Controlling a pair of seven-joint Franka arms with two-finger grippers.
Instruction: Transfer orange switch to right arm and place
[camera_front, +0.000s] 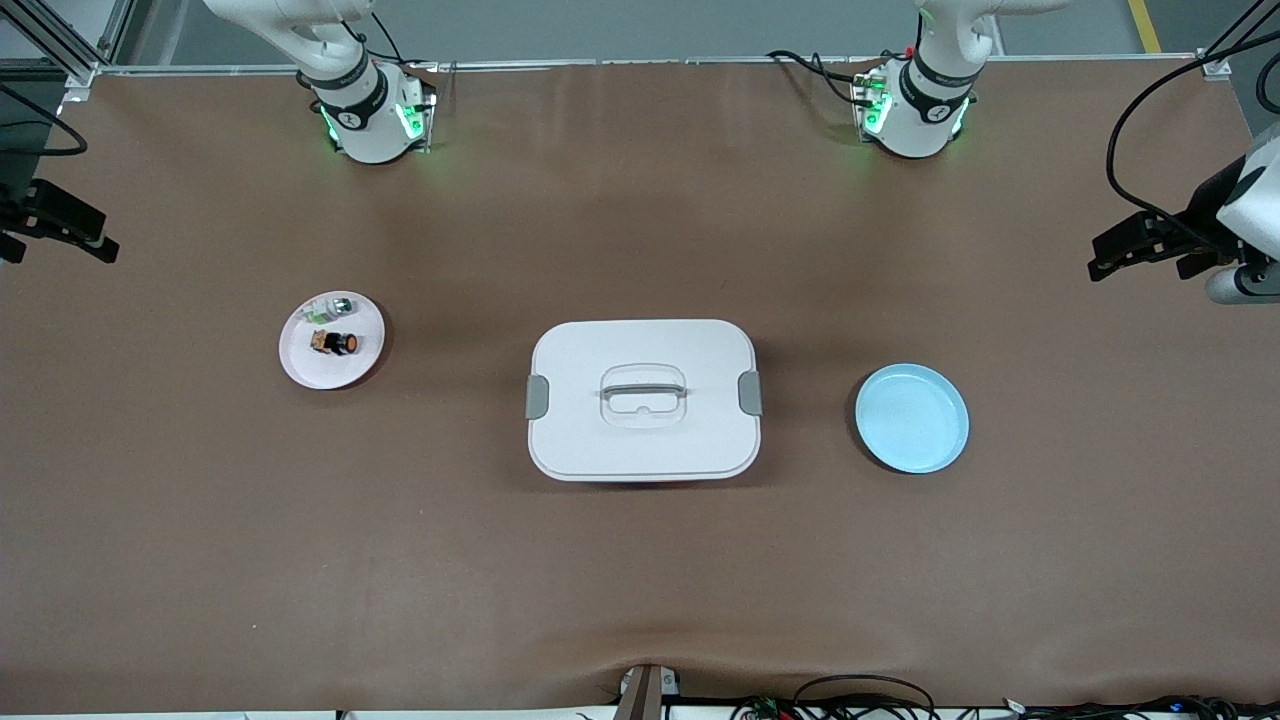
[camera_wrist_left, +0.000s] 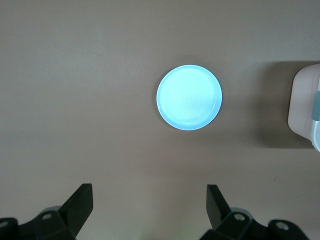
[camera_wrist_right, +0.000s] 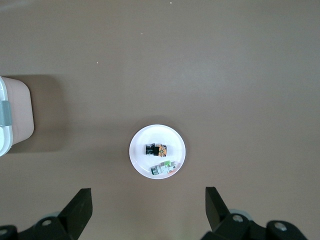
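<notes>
The orange switch (camera_front: 341, 343) (camera_wrist_right: 156, 149), a tiny black cylinder with an orange cap, lies on its side on a small white plate (camera_front: 300, 365) (camera_wrist_right: 137, 160) toward the right arm's end of the table. My right gripper (camera_front: 55, 245) (camera_wrist_right: 149, 200) hangs high over the table by that plate, open and holding nothing. High over the left arm's end of the table, my left gripper (camera_front: 1140, 255) (camera_wrist_left: 150, 200) is also open and empty, by a light blue plate (camera_front: 911, 417) (camera_wrist_left: 189, 97) with nothing on it.
A small silver-and-green switch (camera_front: 333, 308) (camera_wrist_right: 162, 169) shares the white plate with the orange one. A white lidded box (camera_front: 643, 400) (camera_wrist_left: 305, 107) (camera_wrist_right: 15, 115) with grey clips and a handle stands mid-table between the two plates.
</notes>
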